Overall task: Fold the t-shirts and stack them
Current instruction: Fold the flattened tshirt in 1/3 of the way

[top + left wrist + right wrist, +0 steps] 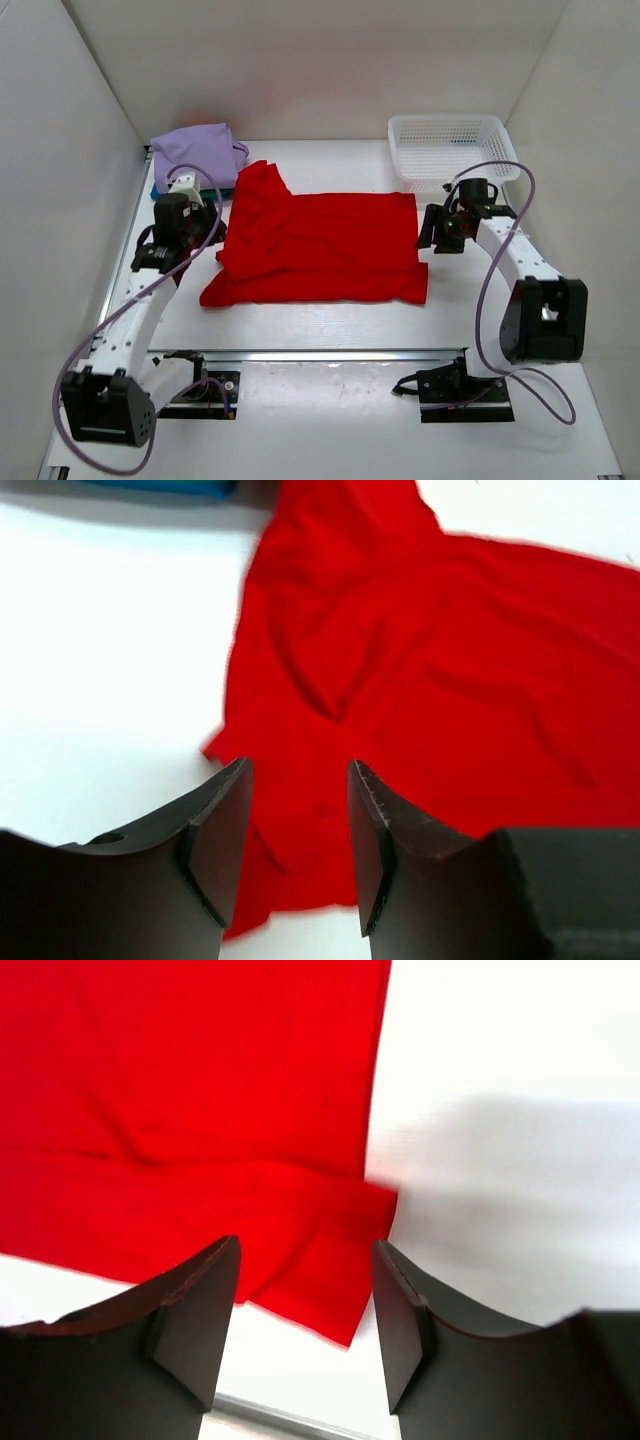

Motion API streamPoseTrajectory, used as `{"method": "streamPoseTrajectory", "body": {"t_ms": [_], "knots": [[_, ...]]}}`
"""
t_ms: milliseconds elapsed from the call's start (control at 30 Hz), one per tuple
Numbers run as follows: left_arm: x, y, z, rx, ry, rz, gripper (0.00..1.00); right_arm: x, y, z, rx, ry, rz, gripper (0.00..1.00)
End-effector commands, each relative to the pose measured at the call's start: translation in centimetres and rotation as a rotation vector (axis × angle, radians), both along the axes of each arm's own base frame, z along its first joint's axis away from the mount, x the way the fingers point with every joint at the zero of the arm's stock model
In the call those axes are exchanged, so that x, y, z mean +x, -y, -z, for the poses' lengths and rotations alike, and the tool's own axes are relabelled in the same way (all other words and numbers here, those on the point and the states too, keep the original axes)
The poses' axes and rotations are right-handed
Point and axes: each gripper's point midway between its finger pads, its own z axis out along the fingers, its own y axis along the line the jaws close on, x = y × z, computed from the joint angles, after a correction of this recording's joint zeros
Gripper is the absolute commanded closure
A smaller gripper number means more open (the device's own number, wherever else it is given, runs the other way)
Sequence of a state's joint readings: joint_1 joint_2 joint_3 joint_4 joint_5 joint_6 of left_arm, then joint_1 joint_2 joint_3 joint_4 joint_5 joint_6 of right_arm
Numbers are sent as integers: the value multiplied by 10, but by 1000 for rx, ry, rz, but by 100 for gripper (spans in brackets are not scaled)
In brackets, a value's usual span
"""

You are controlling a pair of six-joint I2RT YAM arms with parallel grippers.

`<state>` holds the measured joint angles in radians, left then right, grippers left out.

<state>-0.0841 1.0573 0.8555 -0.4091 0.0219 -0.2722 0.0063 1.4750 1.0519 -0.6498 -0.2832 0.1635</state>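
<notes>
**Here, a red shirt (320, 250) waits for folding**

It lies mid-table, long axis left to right. The left gripper (298, 770) hangs over its rumpled left end, the right gripper (305, 1245) at its right edge; both are spread and empty.

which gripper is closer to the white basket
Right. The right gripper is just in front of the basket; the left gripper is across the red t-shirt, on its other side.
</notes>
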Motion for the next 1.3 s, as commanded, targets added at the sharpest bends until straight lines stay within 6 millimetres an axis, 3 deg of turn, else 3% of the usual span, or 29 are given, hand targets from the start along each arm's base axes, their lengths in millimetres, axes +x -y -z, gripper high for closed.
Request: {"method": "streamPoseTrajectory", "body": {"t_ms": [0, 100, 133, 200, 267, 333, 400, 467, 633, 1100, 1200, 1267], "knots": [[-49, 10, 14, -19, -111, 35, 48, -28, -4, -1, 55, -14, 82, 47], [-90, 12, 45, -42, -184, 31, 47, -64, -18, 17, 121, -55, 116, 47], [-103, 12, 59, -59, -206, 14, 48, -66, -21, 13, 145, -35, 140, 47], [-109, 14, 55, -26, -167, -14, 50, -76, -26, 20, 186, -30, 164, 45], [-105, 17, 38, -60, -106, -66, 53, -83, -32, 23, 227, -23, 200, 44], [-103, 10, 51, -54, -144, -91, 58, -89, -39, 27, 258, -26, 209, 44], [-103, 3, 76, -40, -246, -99, 58, -92, -41, 29, 279, -32, 230, 44], [-100, 3, 79, 10, -269, -93, 56, -90, -44, 29, 290, -27, 233, 44], [-99, -19, 100, 49, -332, -183, 58, -91, -47, 37, 294, -55, 217, 44], [-93, -29, 144, 131, -458, -208, 58, -86, -36, 76, 229, -150, 235, 43], [-91, -33, 154, 154, -481, -200, 56, -79, -38, 76, 213, -160, 210, 51], [-84, -34, 158, 151, -476, -206, 61, -82, -35, 78, 169, -175, 192, 76]]}}
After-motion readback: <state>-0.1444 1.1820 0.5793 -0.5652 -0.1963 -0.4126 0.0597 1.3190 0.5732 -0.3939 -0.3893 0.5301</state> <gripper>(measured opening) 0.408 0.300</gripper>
